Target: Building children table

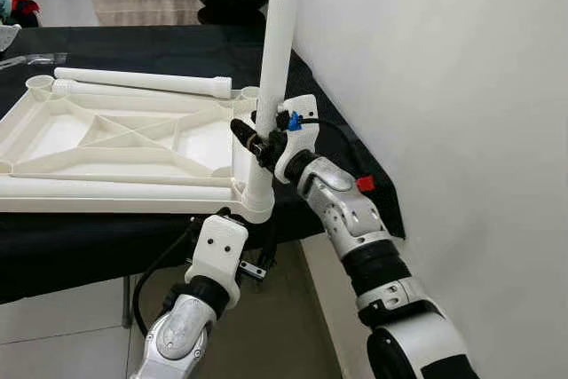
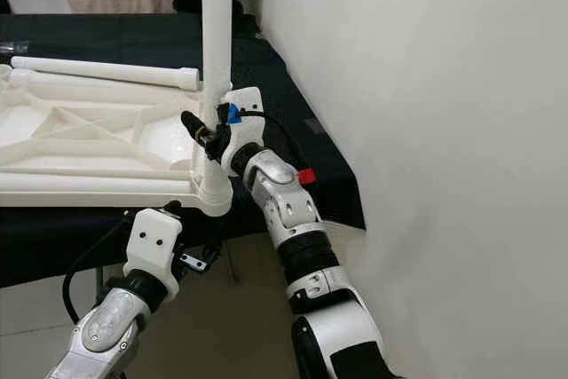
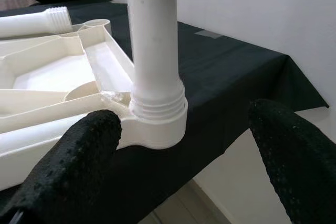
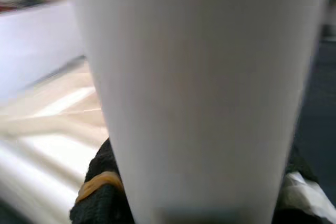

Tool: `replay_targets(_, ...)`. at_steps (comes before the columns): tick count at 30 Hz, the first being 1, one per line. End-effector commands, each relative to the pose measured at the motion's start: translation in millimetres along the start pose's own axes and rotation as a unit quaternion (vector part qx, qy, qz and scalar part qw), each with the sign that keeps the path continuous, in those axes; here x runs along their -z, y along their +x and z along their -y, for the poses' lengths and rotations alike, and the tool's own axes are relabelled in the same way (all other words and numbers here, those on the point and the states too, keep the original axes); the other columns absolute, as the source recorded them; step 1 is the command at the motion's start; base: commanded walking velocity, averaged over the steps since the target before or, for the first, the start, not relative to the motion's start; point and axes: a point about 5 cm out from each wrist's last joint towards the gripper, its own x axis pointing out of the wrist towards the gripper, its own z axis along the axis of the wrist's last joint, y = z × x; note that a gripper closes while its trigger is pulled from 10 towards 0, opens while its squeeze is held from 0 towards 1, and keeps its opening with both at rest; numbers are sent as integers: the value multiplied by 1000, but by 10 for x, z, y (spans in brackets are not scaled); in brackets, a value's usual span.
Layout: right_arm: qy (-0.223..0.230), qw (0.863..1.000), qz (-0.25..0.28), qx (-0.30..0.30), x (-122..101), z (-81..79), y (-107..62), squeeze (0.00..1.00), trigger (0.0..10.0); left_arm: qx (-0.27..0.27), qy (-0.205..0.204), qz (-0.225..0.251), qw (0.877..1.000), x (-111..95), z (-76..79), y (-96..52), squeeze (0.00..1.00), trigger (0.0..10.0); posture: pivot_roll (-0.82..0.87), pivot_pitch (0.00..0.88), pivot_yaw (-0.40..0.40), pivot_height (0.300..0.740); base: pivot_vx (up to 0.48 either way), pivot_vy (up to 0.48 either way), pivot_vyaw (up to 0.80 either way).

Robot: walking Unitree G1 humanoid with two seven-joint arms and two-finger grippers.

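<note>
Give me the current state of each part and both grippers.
Upright leg: standing in the tabletop's near corner socket, threads still showing.
Tabletop: upside down on the black cloth.
Loose legs: lying flat.
Right gripper: shut on the upright leg.
Left gripper: open, just below the socket.

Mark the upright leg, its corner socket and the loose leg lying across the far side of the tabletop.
upright leg [image 1: 277, 51], left eye view, mid shaft above the right gripper [image 1: 259, 141].
corner socket [image 3: 157, 129], left wrist view, outer wall of the ring.
loose leg [image 1: 133, 81], left eye view, middle of its length.
</note>
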Motion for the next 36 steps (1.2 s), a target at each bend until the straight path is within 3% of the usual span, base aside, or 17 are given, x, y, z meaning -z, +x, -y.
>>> replay_targets(1,7,991,-36,128,159,345,-86,0,0,1,0,-2,1000,19,8,-13,0,10000,79,96,-120,740,0,0,0)
replay_targets(2,-11,980,-33,197,125,462,-121,0,0,1,0,-2,1000,18,5,-12,0,10000,81,97,-121,740,0,0,0)
replay_targets(3,-11,980,-33,197,125,462,-121,0,0,1,0,-2,1000,18,5,-12,0,10000,81,97,-121,740,0,0,0)
replay_targets(4,-15,955,-22,296,57,616,-198,0,0,1,0,-1,1000,16,7,-11,0,10000,77,96,-120,740,0,0,0)
replay_targets(5,-10,947,-18,321,38,651,-223,0,0,1,0,-1,1000,15,10,-10,0,10000,77,96,-120,740,0,0,0)
replay_targets(10,-7,938,-15,345,12,657,-241,0,0,2,0,-1,1000,14,20,-6,0,10000,78,94,-122,740,0,0,0)
replay_targets(11,-4,943,-18,333,22,626,-218,0,6392,2,-1,-1,1000,14,21,-7,0,10000,80,94,-122,740,0,0,0)
replay_targets(12,-4,943,-18,333,22,626,-218,0,6392,2,-1,-1,1000,14,21,-7,0,10000,80,94,-122,740,0,0,0)
replay_targets(13,1,952,-15,307,21,564,-179,0,10000,2,-1,-1,1000,15,22,-10,0,10000,79,92,-120,740,0,0,0)
replay_targets(17,11,964,-3,267,8,460,-125,0,10000,3,-1,-2,1000,18,22,-14,0,10000,79,92,-120,740,0,0,0)
replay_targets(18,10,967,6,255,-4,418,-112,1000,10000,3,-1,-2,1000,20,21,-15,0,10000,77,87,-116,740,0,0,0)
replay_targets(23,19,970,16,241,-10,351,-97,1000,10000,4,0,-1,1000,19,26,-10,0,10000,76,85,-117,740,0,0,0)
replay_targets(24,32,977,24,210,-24,286,-81,0,10000,5,-1,-1,1000,16,30,-8,0,10000,78,81,-116,740,0,0,0)
replay_targets(25,32,977,24,210,-24,286,-81,0,10000,5,-1,-1,1000,16,30,-8,0,10000,78,81,-116,740,0,0,0)
replay_targets(27,75,993,26,87,-21,75,-56,0,10000,7,-1,0,1000,14,38,-8,0,10000,77,76,-114,740,0,0,0)
replay_targets(29,93,995,26,11,-24,-41,-66,0,10000,8,-1,0,1000,14,39,-8,0,10000,77,76,-114,740,0,0,0)
replay_targets(36,75,982,20,-170,-51,-267,-150,0,10000,8,-1,2,1000,6,36,1,0,10000,75,81,-117,740,0,0,0)
